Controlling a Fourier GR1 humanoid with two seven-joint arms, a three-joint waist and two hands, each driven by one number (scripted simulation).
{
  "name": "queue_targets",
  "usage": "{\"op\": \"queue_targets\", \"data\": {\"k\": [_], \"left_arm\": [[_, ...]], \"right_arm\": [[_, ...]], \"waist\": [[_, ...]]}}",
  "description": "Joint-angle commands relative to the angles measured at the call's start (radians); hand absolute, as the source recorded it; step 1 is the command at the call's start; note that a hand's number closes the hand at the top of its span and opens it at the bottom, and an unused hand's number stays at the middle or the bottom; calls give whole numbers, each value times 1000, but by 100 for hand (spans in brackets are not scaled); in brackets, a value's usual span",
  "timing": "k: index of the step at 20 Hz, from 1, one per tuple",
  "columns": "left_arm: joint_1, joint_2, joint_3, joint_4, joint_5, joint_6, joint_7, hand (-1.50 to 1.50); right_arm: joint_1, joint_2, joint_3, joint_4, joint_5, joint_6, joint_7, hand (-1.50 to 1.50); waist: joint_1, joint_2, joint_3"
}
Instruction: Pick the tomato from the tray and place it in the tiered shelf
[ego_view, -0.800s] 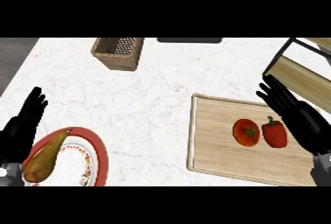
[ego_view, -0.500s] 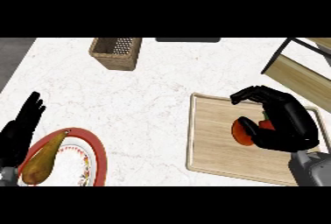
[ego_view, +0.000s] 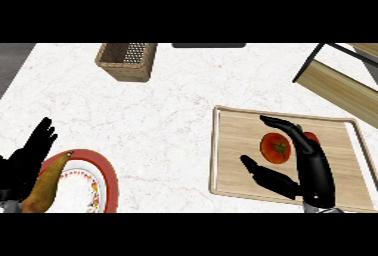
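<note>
A red tomato (ego_view: 276, 148) with a green stem lies on the wooden tray (ego_view: 235, 135) at the right. My right hand (ego_view: 310, 165) is over the tray, fingers arched above the tomato's right side and thumb spread out at its lower left; the fingers are open and hold nothing. A red pepper (ego_view: 311, 137) behind the fingers is mostly hidden. The tiered shelf (ego_view: 336, 82), black frame with wooden boards, stands at the upper right. My left hand (ego_view: 29, 155) rests open at the left edge.
A red-rimmed plate (ego_view: 100, 177) with a brownish pear (ego_view: 44, 187) sits at the lower left, beside the left hand. A woven basket (ego_view: 127, 60) stands at the back, left of centre. The white marble counter (ego_view: 170, 115) spreads between them.
My right hand came down from the right edge onto the tray and now straddles the tomato. The left hand has barely shifted.
</note>
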Motion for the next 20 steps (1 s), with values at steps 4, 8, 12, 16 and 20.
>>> {"op": "queue_targets", "data": {"k": [4,8,12,16,20], "left_arm": [[-15,-32,-6,6,-27,22,13,0],[13,-5,9,-6,-15,-15,5,0],[-7,-22,6,14,-29,6,8,0],[-30,-24,-3,-17,-26,6,44,0],[-46,-29,-5,40,-34,-28,18,0]], "right_arm": [[127,-78,52,-182,330,-144,237,-150],[226,-168,62,-257,528,-102,424,-150],[216,-294,56,-358,616,120,633,-150],[174,-379,105,-358,690,333,768,-150],[74,-386,148,-403,718,533,911,-150]], "waist": [[-7,-2,-2],[-11,-4,-4],[-6,0,-6],[16,3,-4],[18,6,-2]]}}
